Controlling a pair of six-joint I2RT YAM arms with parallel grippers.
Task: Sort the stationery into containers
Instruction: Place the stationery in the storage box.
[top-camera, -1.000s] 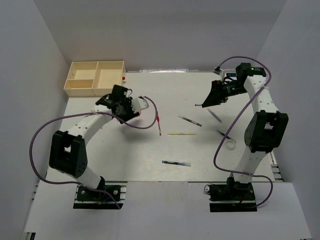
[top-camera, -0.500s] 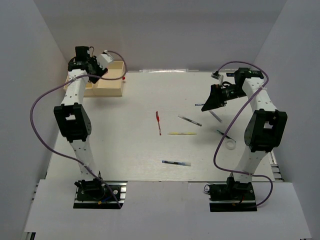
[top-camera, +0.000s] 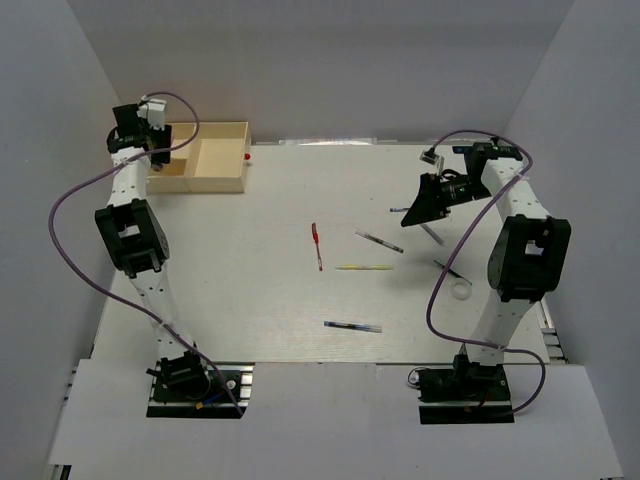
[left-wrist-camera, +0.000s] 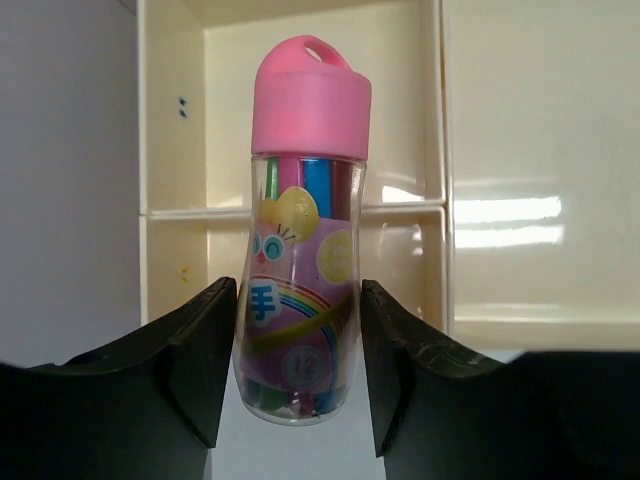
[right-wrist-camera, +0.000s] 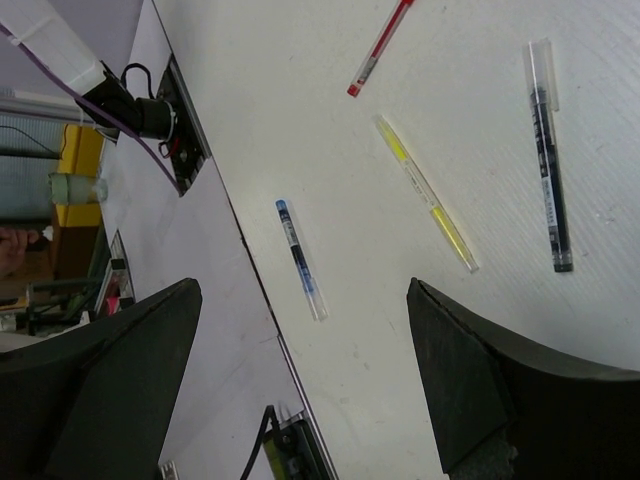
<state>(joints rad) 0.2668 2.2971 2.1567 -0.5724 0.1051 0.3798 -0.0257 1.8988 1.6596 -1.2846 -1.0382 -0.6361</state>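
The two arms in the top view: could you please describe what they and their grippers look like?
The left arm and right arm have white links with black joint housings and black bases. A purple cable loops along each. The left gripper and right gripper have broad matte black fingers.

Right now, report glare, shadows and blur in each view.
Left wrist: bright glare streaks on the cream three-compartment tray; the pink-capped clear plastic tube is sharp. Right wrist: the yellow-green pen is crisp on the white table, no glare. Top external: even light, only faint shadows.
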